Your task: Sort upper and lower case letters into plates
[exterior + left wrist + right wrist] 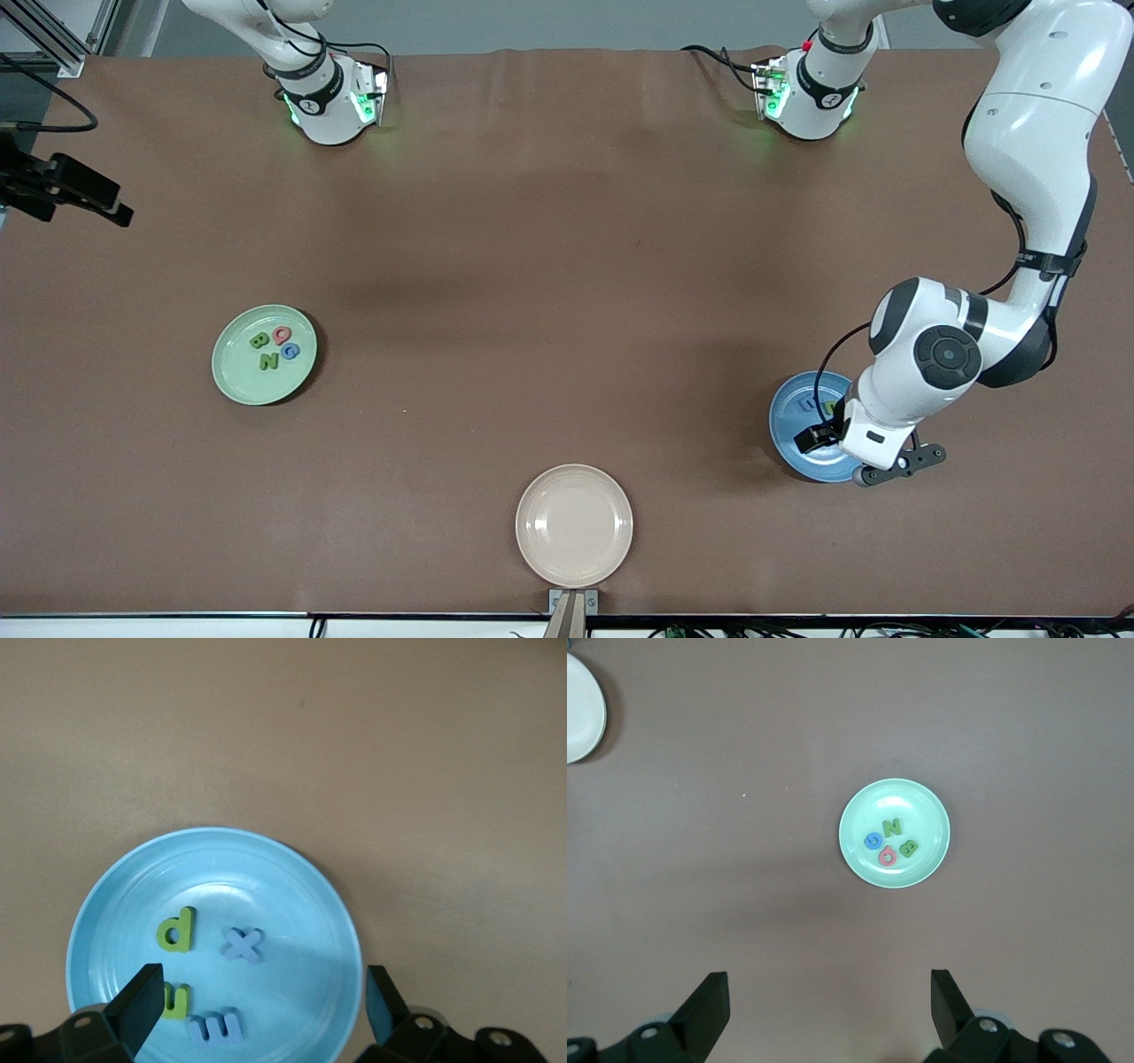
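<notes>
1. The left gripper [262,1005] hangs low over the blue plate [306,904], its jaws spread wide with nothing between them; the plate and letters on it show in the gap.
2. The right gripper [829,1010] is high over bare table, jaws equally wide apart and empty, and the right arm waits there, looking down on the green plate [926,806].
3. The blue plate [787,416] sits toward the left arm's end of the table, partly covered in the front view by the left arm's wrist.
4. Four lower-case letters lie in it: a green d [177,930], a lilac x [242,944] just beside it, a green u [175,999] partly hidden by one finger [137,1001], and a lilac m [215,1026] next to the u.
5. The green plate [232,377] lies toward the right arm's end of the table, well apart from the blue one.
6. It holds four capitals close together: a green B [260,340], a pink Q [283,335], a blue G [291,352] and a green N [268,361].
7. A cream plate [574,525] with nothing on it stands nearer to the front camera than both, roughly between them along the table's length.
8. The brown table [549,266] carries the three plates.
</notes>
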Action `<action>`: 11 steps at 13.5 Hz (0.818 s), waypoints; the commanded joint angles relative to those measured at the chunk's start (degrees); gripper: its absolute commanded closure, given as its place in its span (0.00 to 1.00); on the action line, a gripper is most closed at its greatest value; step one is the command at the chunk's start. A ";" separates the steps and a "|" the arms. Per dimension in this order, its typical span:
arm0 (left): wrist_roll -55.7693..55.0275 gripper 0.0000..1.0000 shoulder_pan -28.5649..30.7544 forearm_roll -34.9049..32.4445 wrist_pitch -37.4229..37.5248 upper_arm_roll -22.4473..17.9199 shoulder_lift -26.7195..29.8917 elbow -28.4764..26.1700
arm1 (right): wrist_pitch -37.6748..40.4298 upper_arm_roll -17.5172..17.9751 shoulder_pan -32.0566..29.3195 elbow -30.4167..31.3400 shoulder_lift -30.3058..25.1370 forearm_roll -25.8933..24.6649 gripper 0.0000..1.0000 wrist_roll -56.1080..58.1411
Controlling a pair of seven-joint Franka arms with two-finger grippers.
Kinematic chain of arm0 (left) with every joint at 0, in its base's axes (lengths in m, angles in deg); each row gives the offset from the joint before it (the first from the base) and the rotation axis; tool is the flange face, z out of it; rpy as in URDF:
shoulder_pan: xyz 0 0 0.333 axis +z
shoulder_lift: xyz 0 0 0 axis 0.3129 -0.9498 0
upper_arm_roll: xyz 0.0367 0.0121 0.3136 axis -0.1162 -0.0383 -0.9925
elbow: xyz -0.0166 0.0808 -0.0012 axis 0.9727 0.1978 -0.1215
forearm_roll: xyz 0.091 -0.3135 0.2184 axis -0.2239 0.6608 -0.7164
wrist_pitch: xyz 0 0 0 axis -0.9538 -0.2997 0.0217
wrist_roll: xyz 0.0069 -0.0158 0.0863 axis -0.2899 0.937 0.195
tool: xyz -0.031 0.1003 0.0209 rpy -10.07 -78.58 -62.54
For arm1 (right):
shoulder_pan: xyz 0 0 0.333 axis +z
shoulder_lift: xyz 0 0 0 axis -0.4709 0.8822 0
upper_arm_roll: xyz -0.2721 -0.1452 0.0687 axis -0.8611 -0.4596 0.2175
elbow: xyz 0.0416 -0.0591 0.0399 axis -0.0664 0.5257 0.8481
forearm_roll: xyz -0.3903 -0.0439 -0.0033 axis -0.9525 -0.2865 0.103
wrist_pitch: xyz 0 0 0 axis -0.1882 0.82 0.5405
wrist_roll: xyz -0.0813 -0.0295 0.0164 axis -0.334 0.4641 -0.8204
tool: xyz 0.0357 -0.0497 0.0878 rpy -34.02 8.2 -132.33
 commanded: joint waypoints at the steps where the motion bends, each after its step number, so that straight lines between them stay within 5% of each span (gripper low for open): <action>1: 0.58 0.00 0.33 -0.09 8.43 2.83 2.72 4.27 | -0.23 0.54 -0.53 0.49 -0.85 -0.79 0.00 -0.01; 4: 3.37 0.00 0.42 3.68 18.73 4.60 4.47 10.18 | -0.32 0.45 -0.79 -0.48 -0.85 -0.79 0.00 -0.10; 11: 23.59 0.00 7.19 13.98 28.84 4.51 16.15 10.28 | -1.73 0.45 -1.58 -1.71 -0.85 -0.97 0.00 -0.10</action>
